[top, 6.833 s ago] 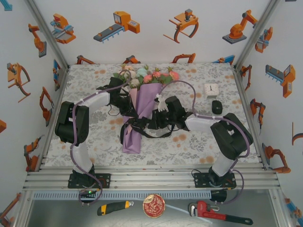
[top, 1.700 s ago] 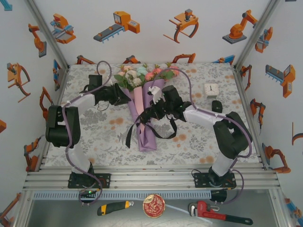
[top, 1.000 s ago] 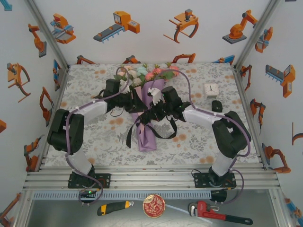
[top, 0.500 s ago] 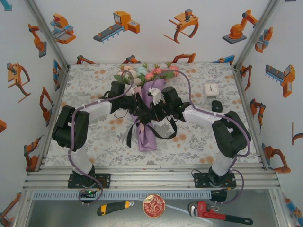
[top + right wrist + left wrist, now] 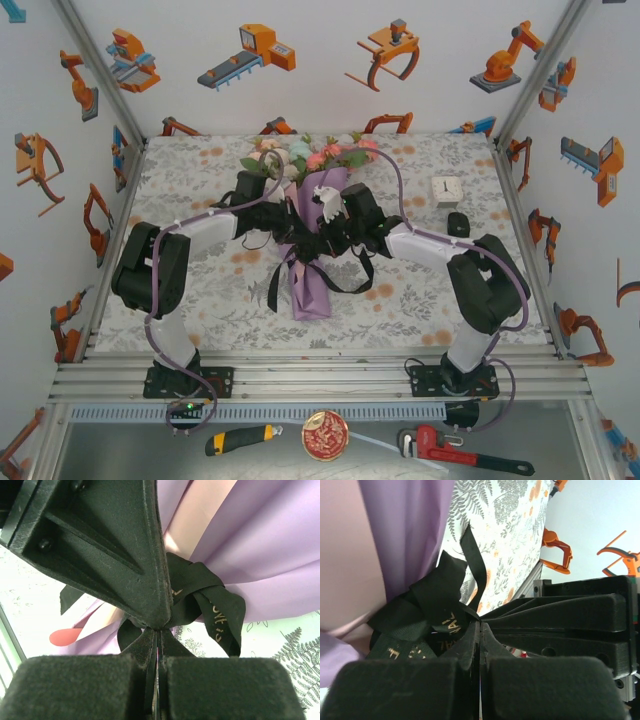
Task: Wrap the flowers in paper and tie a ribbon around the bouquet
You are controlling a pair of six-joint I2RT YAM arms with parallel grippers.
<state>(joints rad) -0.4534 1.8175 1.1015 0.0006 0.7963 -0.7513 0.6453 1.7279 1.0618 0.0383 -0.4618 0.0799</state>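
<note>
As the left end effector [image 5: 480,623] stands now: fully closed, fingers pressed flat together. A strand of the black ribbon [image 5: 427,612] runs into the tips, and I judge it is pinched there.
Right end effector [image 5: 159,628]: closed just as tightly, with ribbon strands leading into its tips from both sides. It looks like a grip on the ribbon too.
Tips to each other: they meet nose to nose, almost touching. One reaches in from the left of the bouquet [image 5: 308,290] and the other from the right.
Knot [image 5: 192,592]: just beside both pairs of tips, lying against the purple paper [image 5: 270,545]. It is loosely drawn and its folds are open.
Long axis of the bouquet: from the flowers [image 5: 305,155] at the far side to the narrow end of the cone at the near side, in the middle of the worktop [image 5: 200,290].
Direction for the coming move: the ribbon crosses this axis. Tightening, in my judgement, asks each end effector to pull outward to its own side, across the axis and not along it.
Nearer arm: neither, both are equally at the knot.
Top view gives: the whole bouquet with its blooms, and a long ribbon loop [image 5: 350,280] with a tail lying on the worktop beside the cone.
Wrist views give: the knot from close, gold letters on the ribbon, the pink reverse of the paper, and the closed fingers, which the wrists cover from above.
</note>
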